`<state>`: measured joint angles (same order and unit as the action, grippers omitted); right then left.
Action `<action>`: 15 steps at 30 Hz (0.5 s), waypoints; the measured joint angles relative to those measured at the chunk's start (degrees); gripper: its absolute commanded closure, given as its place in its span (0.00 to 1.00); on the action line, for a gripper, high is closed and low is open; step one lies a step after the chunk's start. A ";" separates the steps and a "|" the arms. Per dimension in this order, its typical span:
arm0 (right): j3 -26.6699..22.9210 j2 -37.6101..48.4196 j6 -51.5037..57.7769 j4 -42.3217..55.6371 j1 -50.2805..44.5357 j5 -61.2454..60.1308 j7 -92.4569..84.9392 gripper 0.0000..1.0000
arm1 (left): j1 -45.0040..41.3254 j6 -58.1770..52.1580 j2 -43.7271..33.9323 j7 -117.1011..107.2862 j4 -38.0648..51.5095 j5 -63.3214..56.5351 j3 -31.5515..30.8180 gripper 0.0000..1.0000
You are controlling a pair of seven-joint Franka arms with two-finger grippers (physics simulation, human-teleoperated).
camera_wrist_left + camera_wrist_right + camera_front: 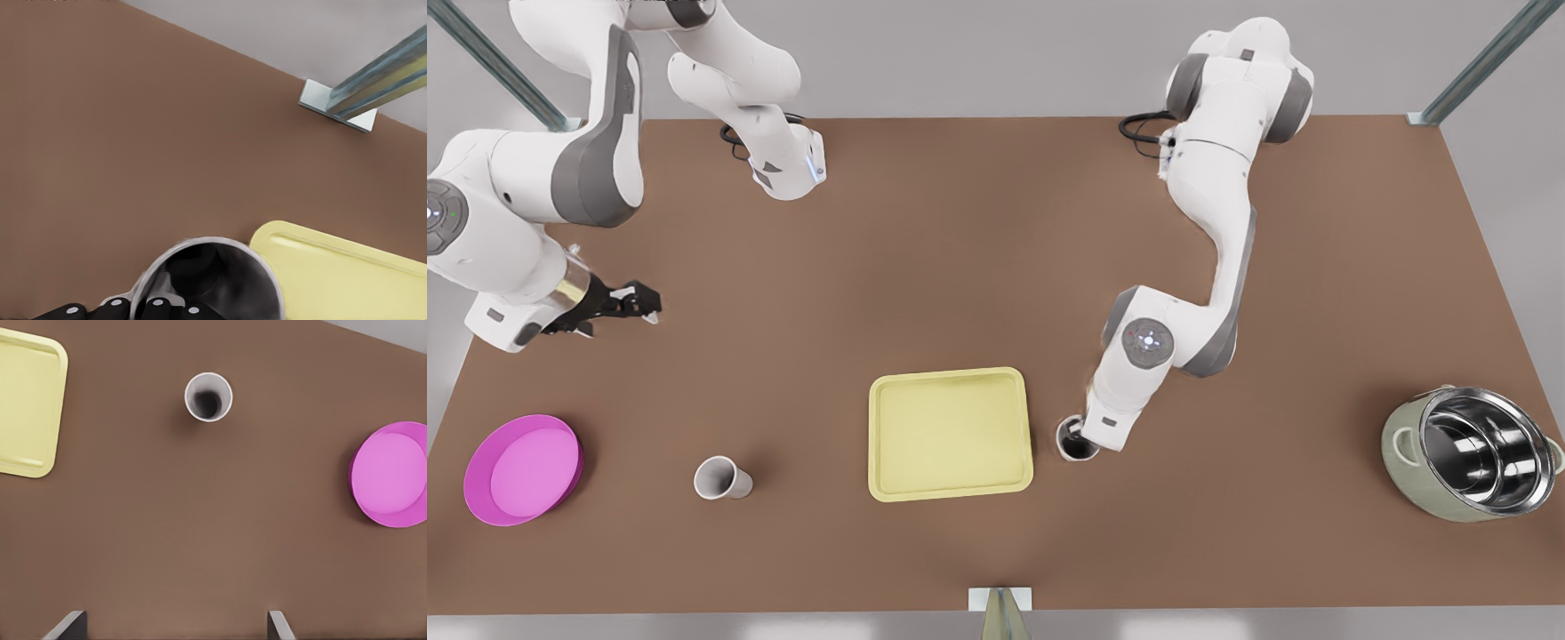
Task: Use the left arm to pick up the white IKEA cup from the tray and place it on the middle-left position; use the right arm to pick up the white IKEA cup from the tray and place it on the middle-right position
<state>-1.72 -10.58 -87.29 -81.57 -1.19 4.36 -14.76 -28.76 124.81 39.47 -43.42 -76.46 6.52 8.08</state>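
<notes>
The left claw [143,311] and the cup [257,283] beside the tray [347,273] are cut off at the picture's edge.

From here the desk [960,267] looks like a smooth, matt brown board with no grain. The tray [950,433] and the plate [522,469] both pass for smooth plastic with a soft sheen, and the free-standing cup [720,478] has a dull white, ceramic-like finish. The pot [1472,452] is mirror-bright polished steel inside and pale, satiny enamel outside. The arm shells [1209,196] are glossy white plastic with matt grey covers, one with a shiny metal wrist band [569,289].
</notes>
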 measured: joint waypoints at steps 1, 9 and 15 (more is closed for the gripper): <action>-0.12 -0.53 0.11 0.29 0.07 0.01 0.16 0.00 | 2.45 -0.65 -1.87 1.42 -2.62 0.45 0.11 0.80; -0.26 -1.09 0.71 0.59 1.11 -0.19 1.05 0.00 | 15.68 0.08 -3.01 17.38 -9.00 2.28 0.53 0.78; -0.29 -1.15 0.86 0.59 1.10 -0.20 1.46 0.00 | 15.79 6.42 0.29 27.53 -8.41 2.05 0.61 0.78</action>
<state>-2.01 -11.73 -86.43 -80.97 -0.09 4.16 -13.29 -12.97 131.22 39.76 -15.90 -84.87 8.57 8.69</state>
